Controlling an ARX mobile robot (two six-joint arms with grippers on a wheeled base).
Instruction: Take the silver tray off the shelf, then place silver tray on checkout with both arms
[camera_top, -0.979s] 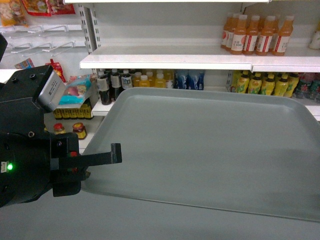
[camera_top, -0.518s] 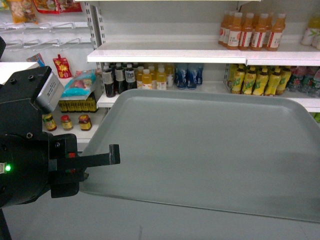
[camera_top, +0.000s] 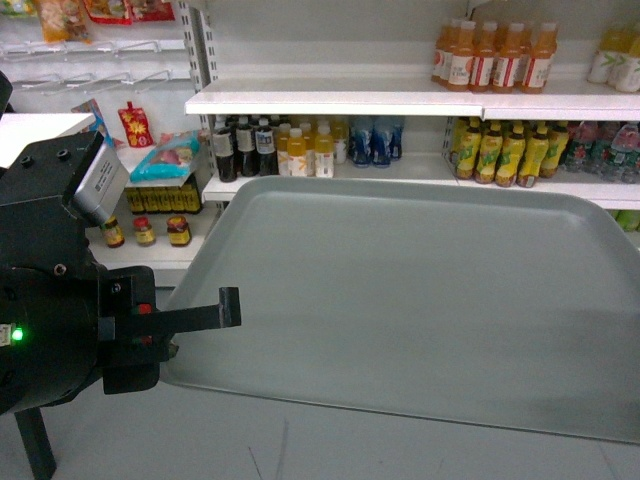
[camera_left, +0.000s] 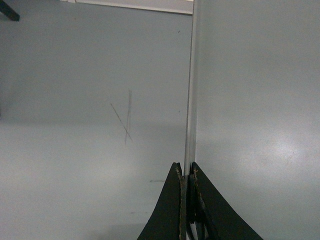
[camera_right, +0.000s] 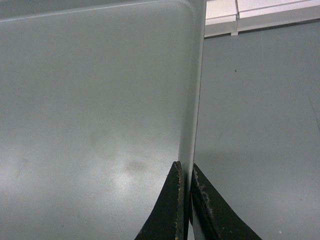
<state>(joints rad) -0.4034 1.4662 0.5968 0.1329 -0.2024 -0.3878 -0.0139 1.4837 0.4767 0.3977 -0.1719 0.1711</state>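
The silver tray (camera_top: 420, 300) hangs in the air in front of me, flat and bare, filling the middle and right of the head view. My left gripper (camera_top: 232, 312) is shut on its left rim, and the left wrist view shows the thin rim pinched in that gripper (camera_left: 188, 170) with the tray (camera_left: 255, 100) to the right. My right gripper (camera_right: 185, 167) is shut on the opposite rim of the tray (camera_right: 90, 100); it is out of the head view. The white shelf (camera_top: 330, 100) stands behind the tray. A corner of a white flat top (camera_top: 40, 125), seemingly the checkout, peeks out behind my left arm.
Rows of drink bottles (camera_top: 490, 55) and jars (camera_top: 145, 230) fill the shelves behind. Snack bags hang at the top left (camera_top: 130, 125). A dark leg (camera_top: 30, 445) stands on the grey floor (camera_left: 75, 125) at the lower left. A white shelf base (camera_right: 250, 12) lies beyond the tray.
The shelves have shrunk and slid up in the head view, and more floor shows under the tray: I have drawn back from the shelf. Both grips on the tray are unchanged.
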